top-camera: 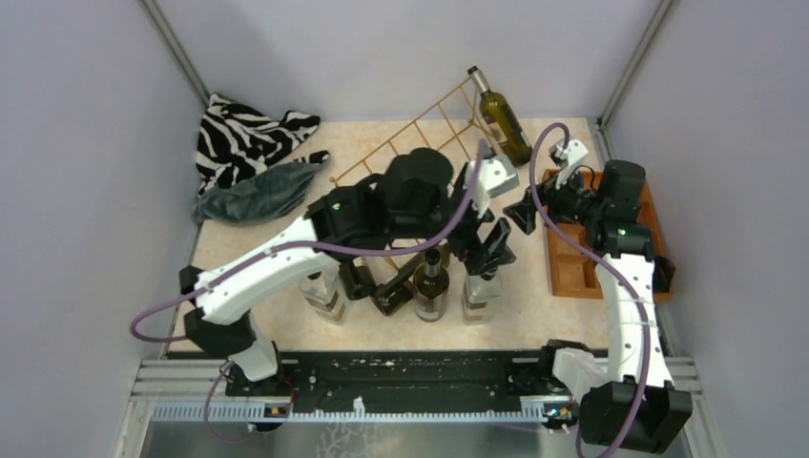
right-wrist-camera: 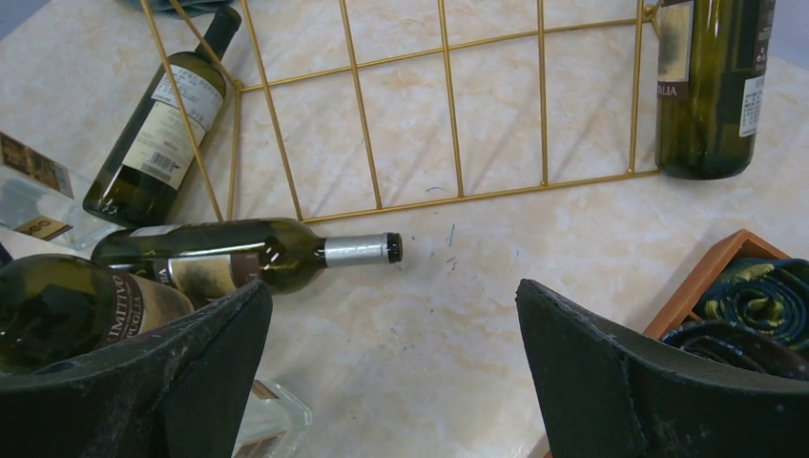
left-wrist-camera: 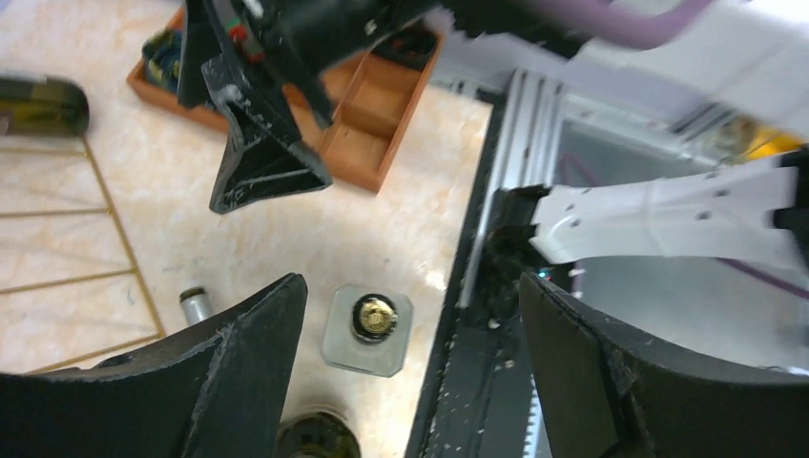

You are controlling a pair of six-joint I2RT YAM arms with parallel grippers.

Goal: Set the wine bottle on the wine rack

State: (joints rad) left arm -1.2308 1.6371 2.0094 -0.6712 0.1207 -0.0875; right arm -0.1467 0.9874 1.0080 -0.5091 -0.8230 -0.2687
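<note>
The right end effector [right-wrist-camera: 396,372] is spread wide and empty, high over the worktop [right-wrist-camera: 458,315]. Just ahead of it a bottle [right-wrist-camera: 238,260] lies on its side, its silver-capped neck pointing right. It is close to the front wire of the rack [right-wrist-camera: 477,196] but not on it. A second bottle [right-wrist-camera: 160,134] lies at the rack's left end, crossed by the wires. A third bottle [right-wrist-camera: 711,86] sits at the right end. The tray [right-wrist-camera: 711,272] is just beside the right finger. The left end effector [left-wrist-camera: 410,382] is likewise released and holds nothing, above a clear square bottle [left-wrist-camera: 370,329] standing near the worktop's near edge.
</note>
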